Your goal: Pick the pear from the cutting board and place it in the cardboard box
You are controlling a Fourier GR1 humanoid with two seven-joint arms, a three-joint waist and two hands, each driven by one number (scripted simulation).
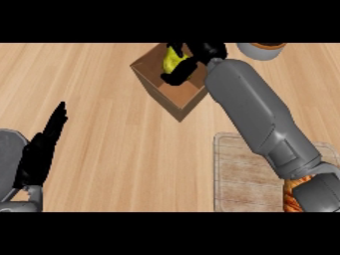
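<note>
Now the right robot hand [191, 59], fingers curled round the pear [174, 58], hangs over the cardboard box [178, 94]; left robot hand [41, 149] rests open, wide bare tabletop [106, 99] between.

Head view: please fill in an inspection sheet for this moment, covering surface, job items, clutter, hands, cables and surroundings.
Surface: light wooden counter.
Job's things: yellow-green pear held over the open brown cardboard box; pale wooden cutting board at lower right, partly hidden by the right forearm.
Clutter: grey-rimmed round container cut off at the top edge; orange object under the right forearm, unclear.
Hands: right hand curled round the pear; left hand open, resting at lower left.
Cables: nothing seen.
Surroundings: nothing seen beyond the counter.
</note>
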